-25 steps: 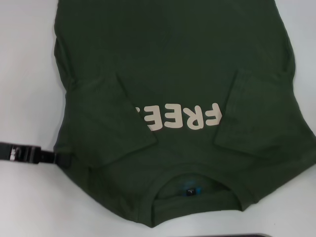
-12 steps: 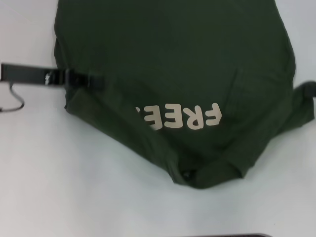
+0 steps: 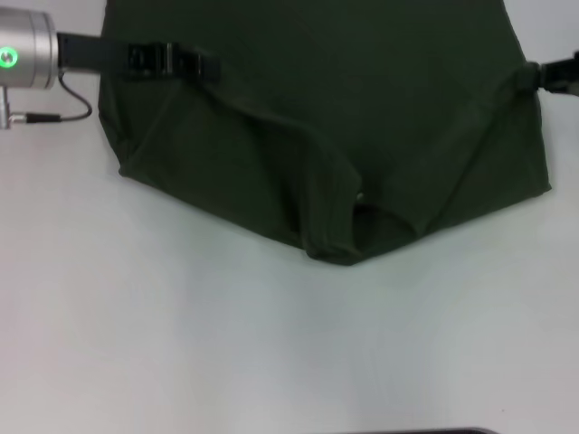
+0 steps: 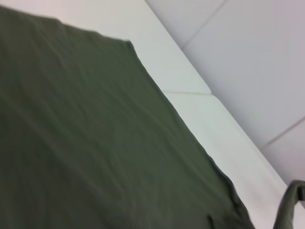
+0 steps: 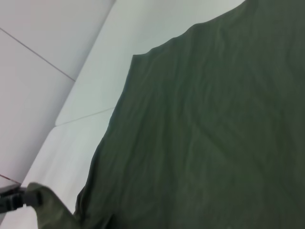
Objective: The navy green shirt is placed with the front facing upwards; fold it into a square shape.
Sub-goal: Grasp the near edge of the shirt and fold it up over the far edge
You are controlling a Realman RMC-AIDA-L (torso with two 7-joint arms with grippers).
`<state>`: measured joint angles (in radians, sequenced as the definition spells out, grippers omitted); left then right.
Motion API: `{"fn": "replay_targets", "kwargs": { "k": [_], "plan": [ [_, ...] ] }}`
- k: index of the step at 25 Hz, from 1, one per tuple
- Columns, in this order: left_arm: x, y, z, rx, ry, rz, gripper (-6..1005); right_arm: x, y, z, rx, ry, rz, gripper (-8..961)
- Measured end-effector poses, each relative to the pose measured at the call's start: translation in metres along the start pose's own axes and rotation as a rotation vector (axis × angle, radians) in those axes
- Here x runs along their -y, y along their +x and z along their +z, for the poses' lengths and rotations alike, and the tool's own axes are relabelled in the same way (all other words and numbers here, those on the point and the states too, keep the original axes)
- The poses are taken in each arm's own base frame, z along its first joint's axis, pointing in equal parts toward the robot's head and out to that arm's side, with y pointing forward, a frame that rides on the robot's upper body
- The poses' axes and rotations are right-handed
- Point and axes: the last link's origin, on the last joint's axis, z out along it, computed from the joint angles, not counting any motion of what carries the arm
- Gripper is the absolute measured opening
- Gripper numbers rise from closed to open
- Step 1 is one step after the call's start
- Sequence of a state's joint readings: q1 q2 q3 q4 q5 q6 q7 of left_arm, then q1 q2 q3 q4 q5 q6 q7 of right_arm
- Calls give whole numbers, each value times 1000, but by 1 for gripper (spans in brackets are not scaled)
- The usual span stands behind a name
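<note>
While the large dark olive-green cotton shirt [image 3: 317,117] lies across the far half of the white desk [image 3: 271,353], its near portion is doubled over away from the robot, plain green side up; no lettering shows. Fold edge runs crosswise, sagging to a blunt point toward the robot at about centre, where a small dark pocket of cloth gapes, probably the neck opening. Diagonal creases run from that point up toward each outer corner. Long axis of the visible cloth lies left to right; the far part of the garment runs out of the head view.

Left gripper [image 3: 194,65] reaches in from the left on a black finger assembly behind a silver wrist with a green light, raised above the upper left part of the shirt. Jaws look pinched on a fold of the cloth, though the contact itself is dark against dark.

Right gripper [image 3: 534,77] sits at the shirt's right edge, jaws clamped on a bunched corner of fabric.

Left wrist view: broad green cloth [image 4: 95,143] running diagonally over the pale desk [image 4: 190,109], the other arm's held corner at the frame's edge. Right wrist view: the same [image 5: 205,133], mirrored. No containers on the desk.
</note>
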<state>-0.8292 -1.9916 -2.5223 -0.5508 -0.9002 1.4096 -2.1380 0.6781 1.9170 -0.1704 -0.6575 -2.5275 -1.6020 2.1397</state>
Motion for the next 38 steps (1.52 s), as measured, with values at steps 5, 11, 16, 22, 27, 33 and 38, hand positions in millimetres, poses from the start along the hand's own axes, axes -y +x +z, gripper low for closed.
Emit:
{"fn": "replay_targets", "kwargs": {
  "k": [5, 11, 16, 22, 27, 33, 38],
  "plan": [
    [3, 16, 6, -79, 52, 12, 36, -1, -12, 21, 16, 38, -35, 31],
    [11, 31, 6, -163, 120, 21, 36, -2, -27, 33, 72, 82, -76, 31],
    [16, 37, 8, -206, 168, 13, 36, -1, -40, 41, 111, 136, -110, 30],
    [22, 45, 6, -263, 213, 13, 35, -4, -51, 49, 128, 176, -143, 30],
    [25, 49, 6, -284, 245, 16, 35, -8, -61, 54, 138, 196, -170, 30],
    [28, 52, 4, -305, 271, 8, 35, -10, -68, 57, 152, 212, -183, 30],
    [28, 52, 8, -322, 281, -2, 35, -8, -69, 61, 159, 231, -185, 30]
  ]
}}
